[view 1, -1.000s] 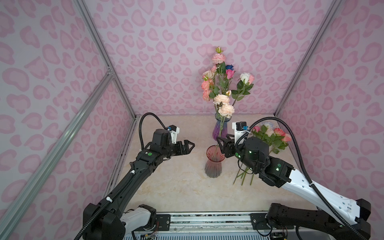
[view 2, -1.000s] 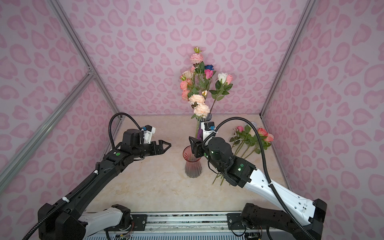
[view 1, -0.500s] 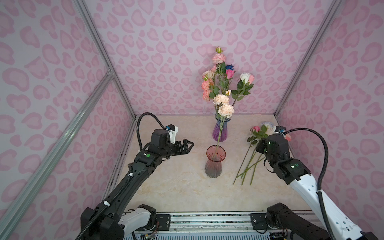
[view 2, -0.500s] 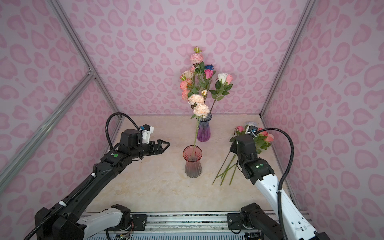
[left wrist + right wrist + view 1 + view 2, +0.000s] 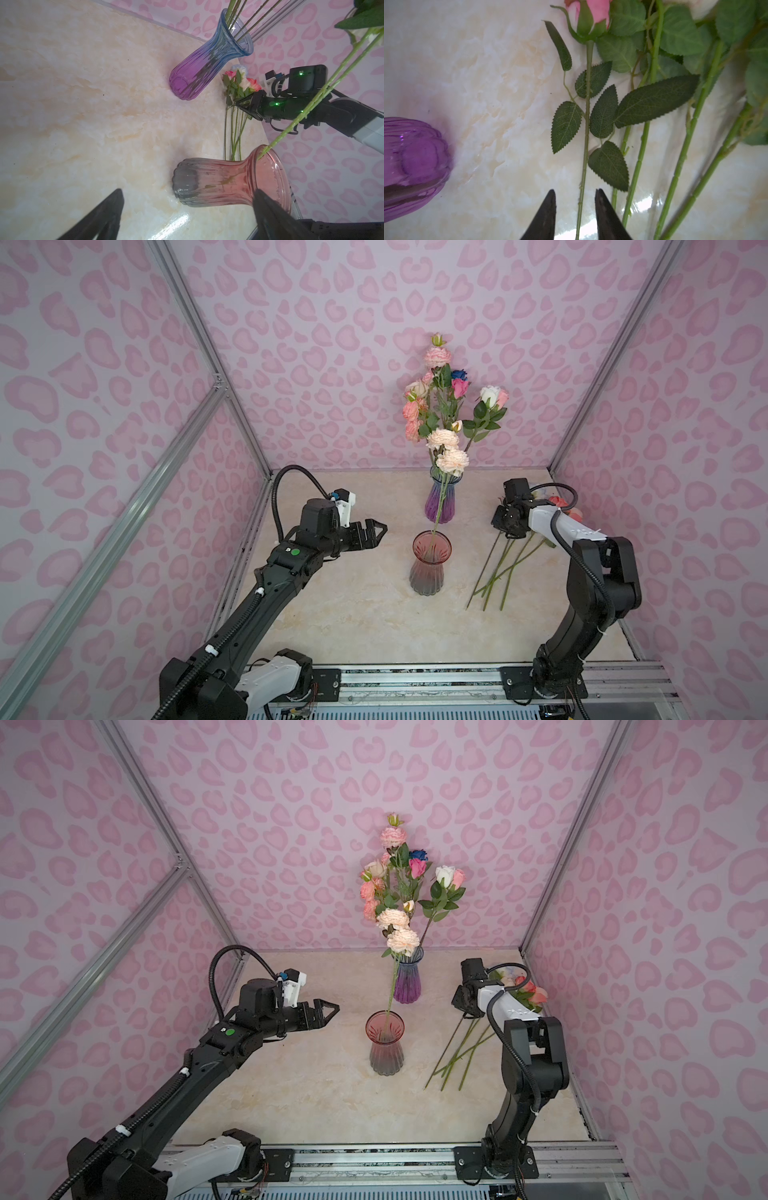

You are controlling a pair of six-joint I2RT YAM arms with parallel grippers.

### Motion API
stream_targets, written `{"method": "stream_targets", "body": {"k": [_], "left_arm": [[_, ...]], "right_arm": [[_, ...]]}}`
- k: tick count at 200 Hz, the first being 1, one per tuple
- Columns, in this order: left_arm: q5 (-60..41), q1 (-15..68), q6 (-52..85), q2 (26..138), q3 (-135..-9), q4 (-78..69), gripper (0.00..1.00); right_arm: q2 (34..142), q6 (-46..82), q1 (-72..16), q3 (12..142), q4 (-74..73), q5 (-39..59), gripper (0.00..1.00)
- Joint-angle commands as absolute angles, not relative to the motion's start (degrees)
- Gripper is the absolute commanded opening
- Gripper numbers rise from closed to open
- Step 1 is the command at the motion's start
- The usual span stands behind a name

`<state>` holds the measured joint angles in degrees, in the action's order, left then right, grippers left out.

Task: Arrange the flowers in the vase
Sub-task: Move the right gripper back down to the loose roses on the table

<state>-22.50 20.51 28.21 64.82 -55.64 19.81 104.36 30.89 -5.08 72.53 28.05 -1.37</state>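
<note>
A red-to-grey glass vase [image 5: 428, 576] [image 5: 386, 1052] [image 5: 218, 187] stands mid-table with one cream-headed flower [image 5: 453, 460] [image 5: 402, 942] leaning in it. Behind it a purple vase [image 5: 441, 506] [image 5: 407, 986] [image 5: 195, 76] holds a bunch of flowers [image 5: 440, 393]. More flowers [image 5: 503, 568] [image 5: 461, 1052] lie loose on the table at the right. My right gripper [image 5: 505, 533] [image 5: 467, 1013] [image 5: 575, 190] points down at them, open narrowly, its jaws either side of a pink rose's thin stem [image 5: 586, 124] without touching it. My left gripper [image 5: 380, 533] [image 5: 331, 1015] [image 5: 188, 191] hangs wide open and empty left of the red vase.
Pink patterned walls with metal frame bars [image 5: 195, 339] close in the marble table [image 5: 353, 614] on three sides. The purple vase's base [image 5: 411, 166] stands close beside the loose stems. A rail [image 5: 415, 680] runs along the front edge.
My right arm has swung from the red vase out to the right and come down over the loose flowers, its jaws narrower. The cream flower stays in the red vase. The left arm has hardly moved.
</note>
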Motion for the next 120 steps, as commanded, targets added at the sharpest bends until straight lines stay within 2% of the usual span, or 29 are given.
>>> {"method": "stream_targets", "body": {"k": [1,50,95,120], "left_arm": [[-21.94,20.46,27.44,64.1,-55.66,19.33,0.97],[-23.1,20.47,28.11,64.94,-55.72,18.89,0.98],[-22.96,20.43,28.13,64.96,-55.79,18.99,0.98],[-22.85,20.41,28.04,64.61,-55.75,19.19,0.98]], "right_arm": [[105.32,30.83,-6.01,71.54,30.05,-2.33,0.35],[111.63,29.13,-3.65,75.92,30.97,-2.76,0.37],[118.06,27.09,-3.35,82.75,32.94,-1.26,0.26],[119.48,27.07,-3.38,82.8,33.3,-1.89,0.23]]}}
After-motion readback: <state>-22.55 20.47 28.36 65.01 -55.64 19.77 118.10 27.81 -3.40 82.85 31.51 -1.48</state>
